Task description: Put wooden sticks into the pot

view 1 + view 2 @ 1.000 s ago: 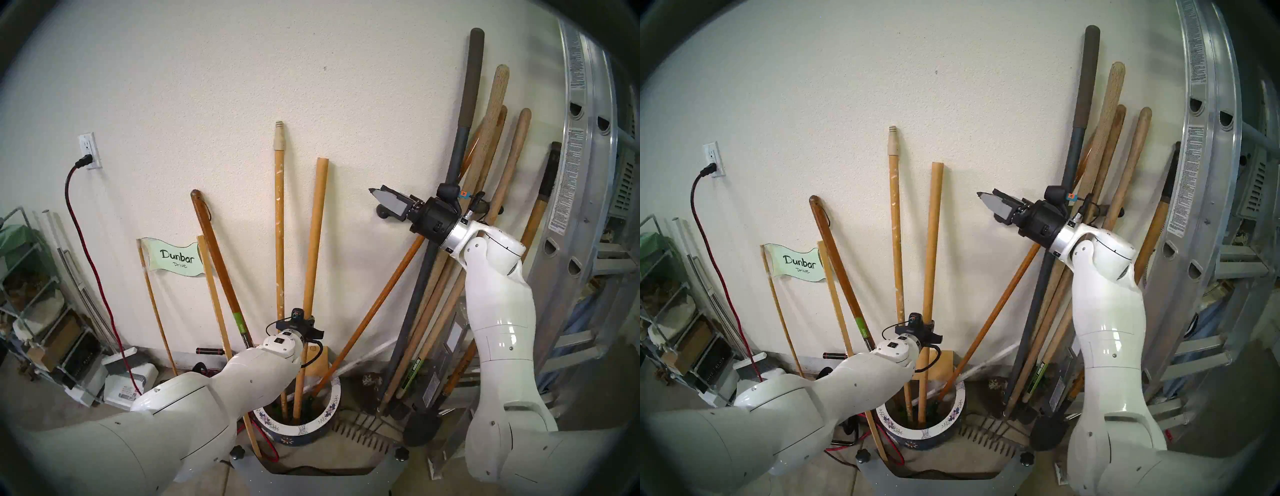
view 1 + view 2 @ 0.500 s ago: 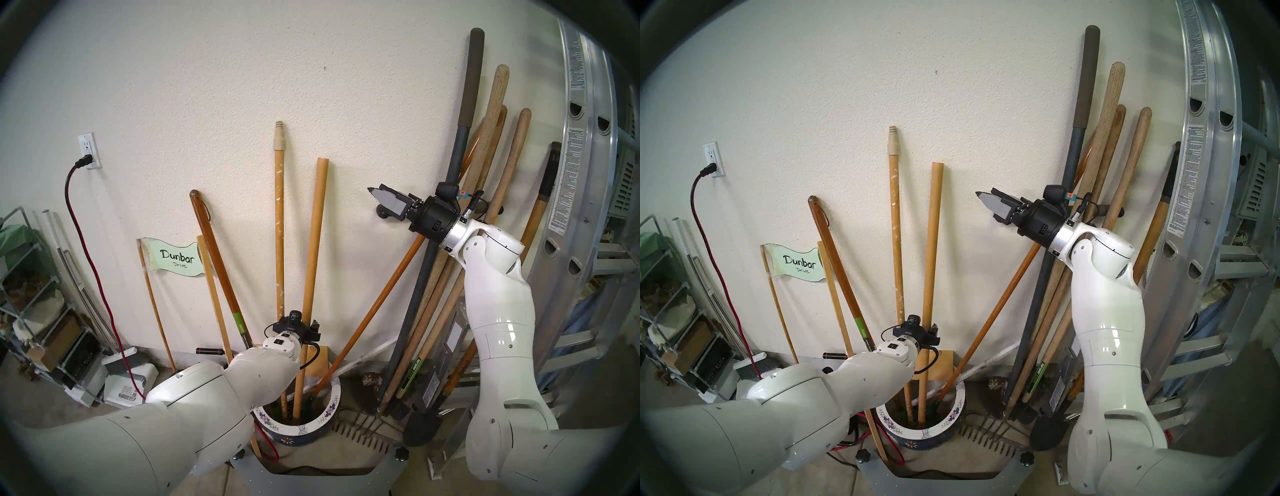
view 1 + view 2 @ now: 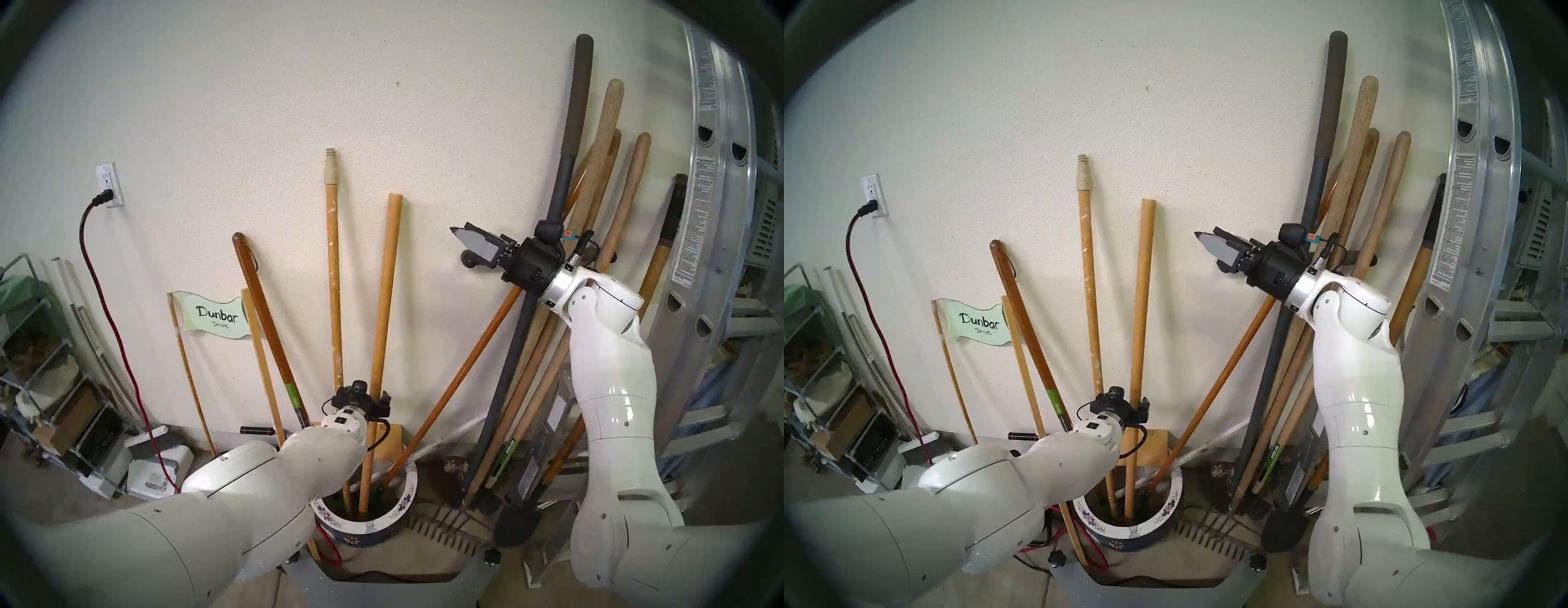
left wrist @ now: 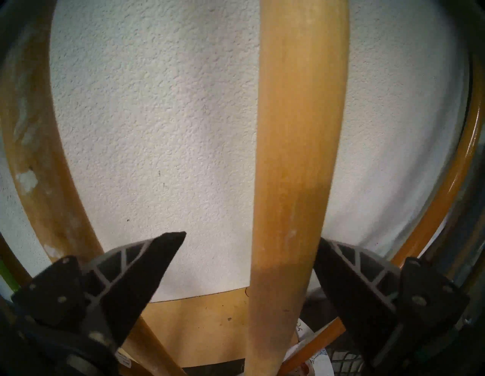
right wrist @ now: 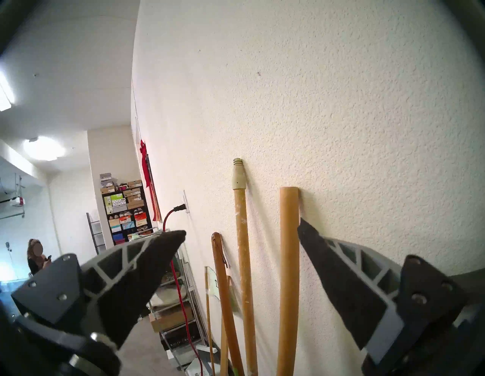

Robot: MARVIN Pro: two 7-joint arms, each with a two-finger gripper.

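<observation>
Sticks first: both wooden sticks stand with their bottom ends inside the pot [image 3: 369, 526], tops leaning on the wall. Plain stick [image 3: 384, 335] is smooth yellowish-tan with a flat-cut top. Paint-flecked stick [image 3: 334, 297], just left of it, wears a cream threaded tip. Pot's got a white rim with purple flowers over a dark blue body. Left gripper [image 4: 249, 252], above the pot, has jaws spread with the plain stick between them, not pinched. Right gripper [image 5: 241, 236], up high and right of the pot, is wide apart too, holding nothing.
</observation>
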